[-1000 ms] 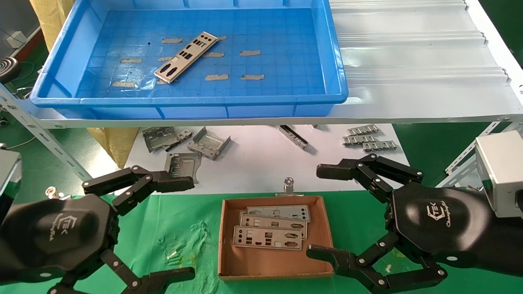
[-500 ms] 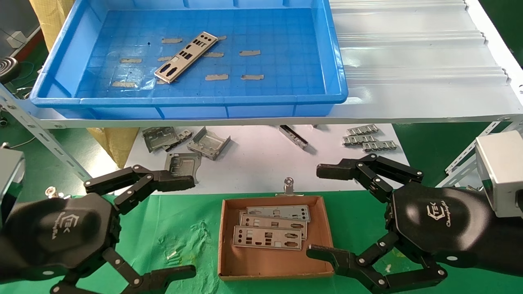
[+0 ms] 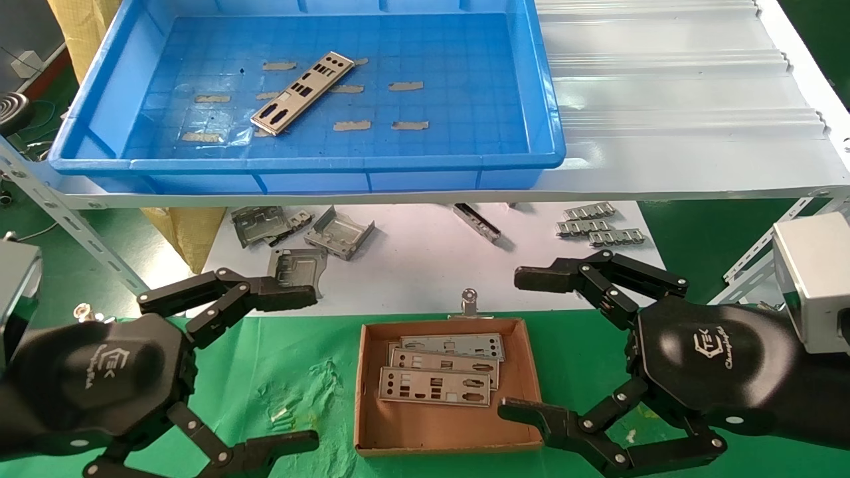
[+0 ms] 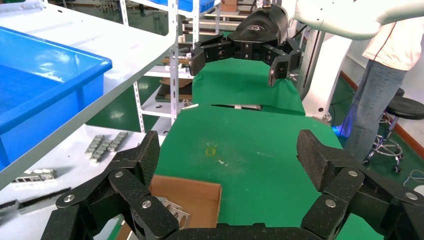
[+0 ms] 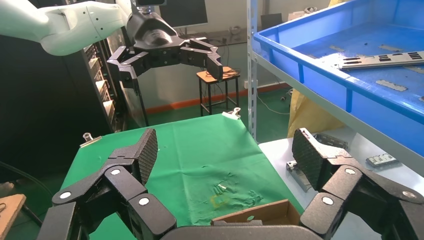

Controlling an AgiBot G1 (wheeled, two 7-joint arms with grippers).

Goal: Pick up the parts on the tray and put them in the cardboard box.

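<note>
Left gripper (right gripper too) agape, low.

Head camera looking down, wrist cameras facing, sharing cardboard box

Left gripper: practically still since one second ago. Jaws spread wide throughout. No change observed.

One part lies flat and diagonal in the blue tray. Three parts lie overlapping in the box.
</note>
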